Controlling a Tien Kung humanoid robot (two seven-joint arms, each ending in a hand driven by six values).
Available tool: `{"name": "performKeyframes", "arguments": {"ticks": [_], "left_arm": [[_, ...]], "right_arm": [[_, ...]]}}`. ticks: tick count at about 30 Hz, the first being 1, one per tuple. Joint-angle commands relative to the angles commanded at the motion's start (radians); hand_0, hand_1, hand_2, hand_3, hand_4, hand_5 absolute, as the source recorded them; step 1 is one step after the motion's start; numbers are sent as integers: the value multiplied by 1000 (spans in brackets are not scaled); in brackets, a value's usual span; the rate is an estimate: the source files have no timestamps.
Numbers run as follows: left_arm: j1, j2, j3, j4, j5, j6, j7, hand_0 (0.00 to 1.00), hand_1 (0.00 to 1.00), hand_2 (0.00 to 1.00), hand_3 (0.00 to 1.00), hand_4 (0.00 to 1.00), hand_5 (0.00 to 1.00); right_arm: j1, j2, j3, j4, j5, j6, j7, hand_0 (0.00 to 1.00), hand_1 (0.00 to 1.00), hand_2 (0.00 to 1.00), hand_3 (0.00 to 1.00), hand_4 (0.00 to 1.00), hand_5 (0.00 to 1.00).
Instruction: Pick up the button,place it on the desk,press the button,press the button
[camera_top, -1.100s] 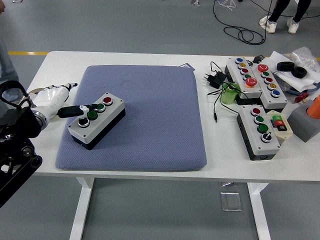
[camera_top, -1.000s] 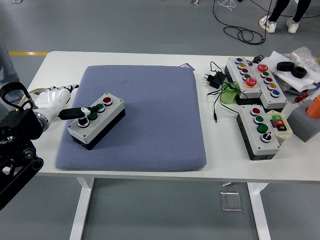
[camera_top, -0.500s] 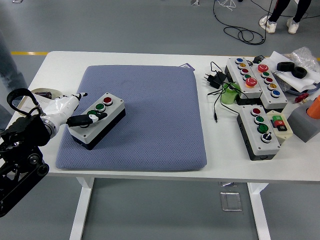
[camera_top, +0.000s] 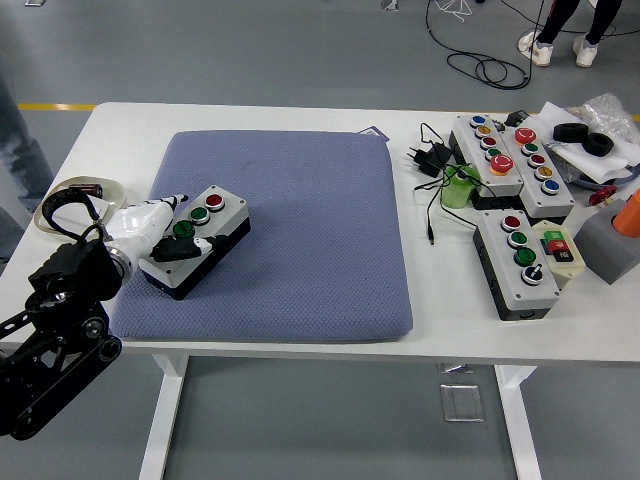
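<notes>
At the frame's left, the left hand (camera_top: 160, 235) lies over the button box (camera_top: 195, 239), fingers uncurled, gripping nothing; an off-centre press could tip the box on the soft grey pad (camera_top: 300, 230).

Matt, dimpled blue cloth pad (camera_top: 290, 230), smooth white table (camera_top: 250, 117), glossy plastic caps on grey button box (camera_top: 195, 240), glossy white-shelled left hand (camera_top: 150, 228), crinkled clear plastic bag (camera_top: 612, 112)

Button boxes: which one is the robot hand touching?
The grey button box on the blue pad, under the left robot hand; the others sit untouched at the table's right.
</notes>
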Motion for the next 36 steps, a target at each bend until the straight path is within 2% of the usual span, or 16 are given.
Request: {"name": "performKeyframes", "arguments": {"ticks": [4, 5, 10, 11, 16, 17, 22, 23, 28, 29, 34, 35, 36], "left_arm": [[-4, -9, 18, 28, 8, -2, 1, 881, 998, 998, 998, 998, 998], [-5, -13, 21, 38, 16, 3, 3, 878, 998, 998, 998, 998, 955], [-9, -31, 25, 73, 56, 20, 0, 878, 998, 998, 998, 998, 955], [-10, -33, 26, 77, 60, 21, -1, 871, 998, 998, 998, 998, 801], [-10, -41, 30, 87, 115, 25, -4, 871, 998, 998, 998, 998, 801], [-10, -42, 28, 83, 133, 20, -4, 832, 985, 998, 998, 984, 636], [-15, -48, 32, 87, 191, -7, -5, 832, 985, 998, 998, 984, 636], [-16, -49, 32, 91, 198, -13, -6, 770, 925, 998, 998, 964, 596], [-22, -56, 32, 107, 222, -34, -8, 770, 925, 998, 998, 964, 596], [-25, -58, 33, 115, 226, -32, -6, 566, 730, 835, 998, 796, 391], [-33, -64, 35, 135, 243, -15, -4, 566, 730, 835, 998, 796, 391], [-33, -64, 35, 136, 244, -14, -4, 472, 522, 590, 921, 637, 189], [-33, -64, 35, 136, 244, -14, -4, 472, 522, 590, 921, 637, 189]], "right_arm": [[-3, -1, 2, 0, -6, 1, -1, 638, 467, 609, 564, 305, 240], [-4, -1, 3, 0, -8, 2, -1, 637, 466, 609, 564, 305, 240], [-9, -2, 5, 0, -11, 2, -1, 637, 466, 609, 564, 305, 240], [-10, -2, 6, 0, -12, 2, -2, 637, 464, 608, 564, 306, 241], [-12, -2, 7, 0, -14, 2, -2, 637, 464, 608, 564, 306, 241], [-13, -2, 6, 0, -11, 2, -1, 636, 463, 608, 564, 305, 239], [-11, -3, 4, 0, -10, 2, -2, 636, 463, 608, 564, 305, 239], [-10, -3, 4, 0, -10, 2, -2, 635, 462, 608, 563, 306, 240], [-9, -3, 4, 0, -8, 1, -1, 635, 462, 608, 563, 306, 240], [-9, -3, 4, 0, -6, 1, -1, 635, 460, 608, 563, 304, 241], [-7, -3, 2, 0, -3, 1, -1, 635, 460, 608, 563, 304, 241], [-7, -3, 2, 0, -3, 1, -1, 635, 459, 607, 563, 305, 238], [-7, -3, 2, 0, -3, 1, -1, 635, 459, 607, 563, 305, 238]]}}
